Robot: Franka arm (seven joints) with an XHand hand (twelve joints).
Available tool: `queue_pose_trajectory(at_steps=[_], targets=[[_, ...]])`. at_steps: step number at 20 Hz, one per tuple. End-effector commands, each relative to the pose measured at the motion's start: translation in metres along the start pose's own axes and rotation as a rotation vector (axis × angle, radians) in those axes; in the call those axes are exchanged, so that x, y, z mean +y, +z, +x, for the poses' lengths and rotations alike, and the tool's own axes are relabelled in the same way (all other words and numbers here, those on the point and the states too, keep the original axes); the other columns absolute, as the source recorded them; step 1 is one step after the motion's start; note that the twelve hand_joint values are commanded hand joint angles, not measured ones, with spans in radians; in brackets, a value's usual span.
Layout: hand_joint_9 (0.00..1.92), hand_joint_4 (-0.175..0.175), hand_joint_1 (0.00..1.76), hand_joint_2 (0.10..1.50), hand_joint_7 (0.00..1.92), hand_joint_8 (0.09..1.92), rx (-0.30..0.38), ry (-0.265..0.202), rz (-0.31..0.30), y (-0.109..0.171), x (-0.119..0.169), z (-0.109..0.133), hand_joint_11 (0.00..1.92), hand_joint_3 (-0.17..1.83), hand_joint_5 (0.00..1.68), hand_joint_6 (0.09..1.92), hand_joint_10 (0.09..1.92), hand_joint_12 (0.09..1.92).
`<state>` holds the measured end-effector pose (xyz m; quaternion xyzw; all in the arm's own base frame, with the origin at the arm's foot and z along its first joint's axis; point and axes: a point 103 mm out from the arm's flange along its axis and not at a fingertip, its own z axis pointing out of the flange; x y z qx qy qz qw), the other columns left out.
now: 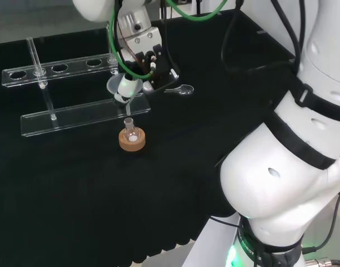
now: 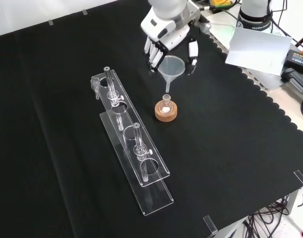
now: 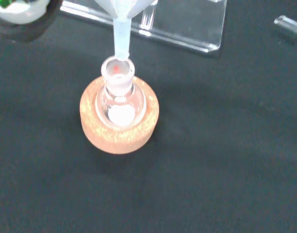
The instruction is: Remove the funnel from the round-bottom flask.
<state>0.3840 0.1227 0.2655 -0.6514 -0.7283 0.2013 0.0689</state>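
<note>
Rack: one clear test-tube rack [image 2: 134, 148] on the cloth, with two glass tubes [image 2: 137, 140] upright in it in the front view.
My hand: one [image 2: 166, 42], fingers curled round the funnel's rim, holding it.
Funnel: one [image 2: 171, 67], lifted; its stem tip sits just above the flask's mouth, out of the neck.
Cork ring: one [image 3: 119, 138], under the flask.
Flask: one round-bottom flask [image 3: 120, 99], upright on the ring.
</note>
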Motion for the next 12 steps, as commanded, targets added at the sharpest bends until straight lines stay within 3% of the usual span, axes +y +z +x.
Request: queue_pose_trajectory(at_steps=[1,12], targets=[[1.02,0.064,0.78,0.75,0.77,0.59,0.005,0.035,-0.044,-0.032,-0.026,-0.009,0.82,0.54,0.92,0.56,0.38,1.18],[1.02,0.055,0.77,0.75,0.76,0.59,0.033,0.093,-0.093,-0.071,-0.022,-0.045,0.81,0.54,0.89,0.58,0.37,1.18]])
